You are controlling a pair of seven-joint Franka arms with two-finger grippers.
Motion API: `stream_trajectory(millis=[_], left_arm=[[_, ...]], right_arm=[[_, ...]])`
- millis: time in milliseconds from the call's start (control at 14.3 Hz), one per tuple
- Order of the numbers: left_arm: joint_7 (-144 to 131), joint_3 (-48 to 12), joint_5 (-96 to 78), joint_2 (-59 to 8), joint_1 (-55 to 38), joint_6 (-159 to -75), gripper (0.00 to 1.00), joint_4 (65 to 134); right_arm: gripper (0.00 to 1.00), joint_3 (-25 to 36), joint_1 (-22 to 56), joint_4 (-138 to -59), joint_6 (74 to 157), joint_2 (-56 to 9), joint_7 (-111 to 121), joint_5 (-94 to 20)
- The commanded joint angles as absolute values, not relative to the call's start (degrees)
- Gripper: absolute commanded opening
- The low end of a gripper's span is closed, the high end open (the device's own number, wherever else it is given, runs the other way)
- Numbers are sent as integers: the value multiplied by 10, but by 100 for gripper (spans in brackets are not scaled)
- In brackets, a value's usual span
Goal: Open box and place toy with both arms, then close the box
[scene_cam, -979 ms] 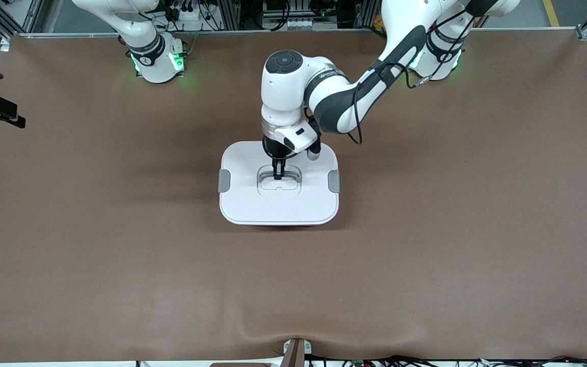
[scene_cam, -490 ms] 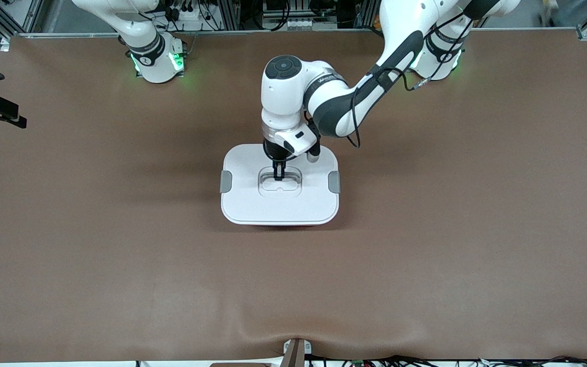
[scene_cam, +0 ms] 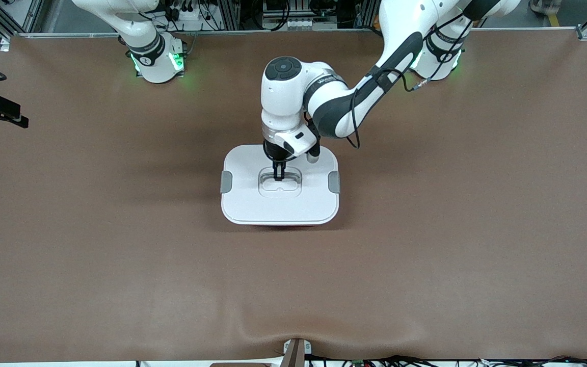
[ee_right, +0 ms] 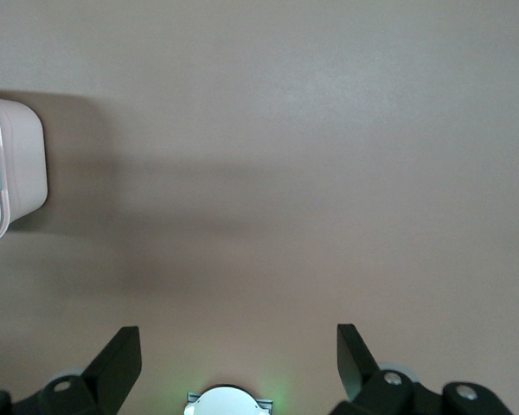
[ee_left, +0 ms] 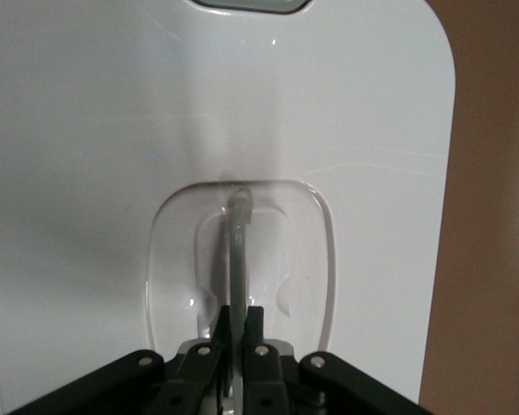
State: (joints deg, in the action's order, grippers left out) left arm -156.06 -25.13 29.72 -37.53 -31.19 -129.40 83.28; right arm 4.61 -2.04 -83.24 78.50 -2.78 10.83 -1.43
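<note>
The box (scene_cam: 279,186) sits in the middle of the table (scene_cam: 95,229), its white lid (scene_cam: 252,204) on top with a grey clip (scene_cam: 225,181) at the end toward the right arm and another clip (scene_cam: 334,182) at the end toward the left arm. The left gripper (scene_cam: 278,176) is down in the lid's recessed centre, its fingers pressed together on the thin upright handle (ee_left: 239,251), as the left wrist view shows closely. The toy is not in sight anywhere on the table, so it is either inside the box or out of frame; I cannot tell which. The right gripper (ee_right: 233,350) waits off at the right arm's end of the table, fingers spread wide over bare tabletop, with only a corner of the pink tub (ee_right: 22,169) in its wrist view. The main risk I see is the grip: the handle is narrow and smooth, so a pull that is not straight up could let it slip from the fingers. If the clips are latched, lifting would drag the whole box up or tip it, and with the other arm well apart nothing steadies it.
</note>
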Motion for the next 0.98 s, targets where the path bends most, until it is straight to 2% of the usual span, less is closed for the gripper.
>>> stream_trajectory(millis=[0, 909], left_arm=[[-1591, -253, 315, -387, -316, -1296, 0, 824], [-1591, -253, 317, -388, -318, -1296, 0, 841]], right_arm=[[100, 40, -30, -838, 782, -23, 118, -11], [100, 40, -35, -853, 780, -25, 123, -12]])
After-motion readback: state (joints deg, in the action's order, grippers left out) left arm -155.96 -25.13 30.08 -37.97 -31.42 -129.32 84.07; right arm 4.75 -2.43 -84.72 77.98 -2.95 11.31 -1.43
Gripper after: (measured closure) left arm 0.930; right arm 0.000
